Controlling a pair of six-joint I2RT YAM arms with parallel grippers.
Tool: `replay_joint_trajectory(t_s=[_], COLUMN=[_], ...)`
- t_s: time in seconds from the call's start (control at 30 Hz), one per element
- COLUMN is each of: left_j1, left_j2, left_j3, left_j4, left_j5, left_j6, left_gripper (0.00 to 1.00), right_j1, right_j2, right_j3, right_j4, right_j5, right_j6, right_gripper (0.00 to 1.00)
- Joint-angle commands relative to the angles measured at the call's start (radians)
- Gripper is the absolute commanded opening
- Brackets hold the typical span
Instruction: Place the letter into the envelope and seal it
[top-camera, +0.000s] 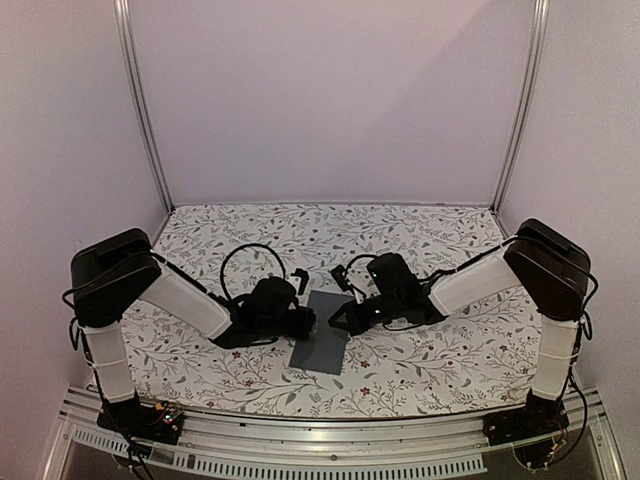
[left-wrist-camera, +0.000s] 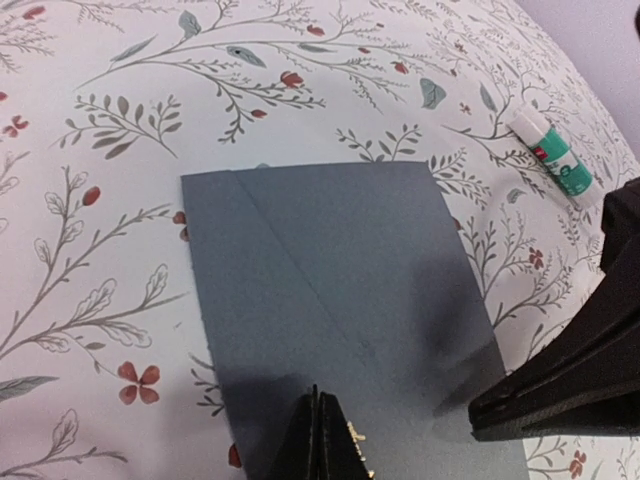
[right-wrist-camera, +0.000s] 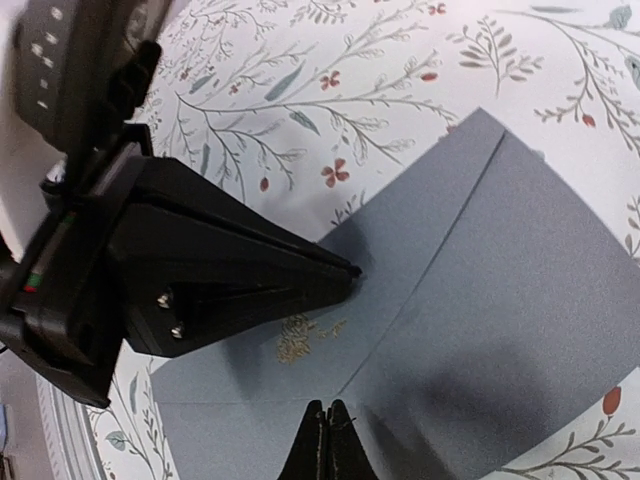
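The dark slate-grey envelope (top-camera: 322, 335) lies flat on the floral tablecloth between the two arms, its flap folded down. It takes up part of the left wrist view (left-wrist-camera: 340, 270) and the right wrist view (right-wrist-camera: 500, 300). My left gripper (top-camera: 308, 322) is shut, with its tip (left-wrist-camera: 318, 402) down on the envelope's left part. My right gripper (top-camera: 336, 318) is shut, with its tip (right-wrist-camera: 328, 410) down on the envelope's right part. The two tips point at each other a short way apart. The tan letter is not in sight. A patch of yellowish specks (right-wrist-camera: 300, 335) marks the envelope.
A small teal-white tube (left-wrist-camera: 553, 155) lies on the tablecloth (top-camera: 440, 350) beyond the envelope's far corner. White walls and a metal frame (top-camera: 140, 110) enclose the table on three sides.
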Motion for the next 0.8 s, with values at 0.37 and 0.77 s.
replay_joint_trajectory(t_s=[0.37, 0.77], left_j1=[0.001, 0.002], left_j2=[0.010, 0.013], left_j3=[-0.077, -0.074], left_j4=[0.032, 0.051], left_j5=[0.012, 0.033], left_j6=[0.018, 0.020], left_gripper=[0.00, 0.00], right_j1=[0.008, 0.012], right_j2=[0.050, 0.156], right_j3=[0.124, 0.131], right_j4=[0.039, 0.037], right_j5=[-0.097, -0.106], right_j6=[0.074, 0.098], right_gripper=[0.01, 0.00])
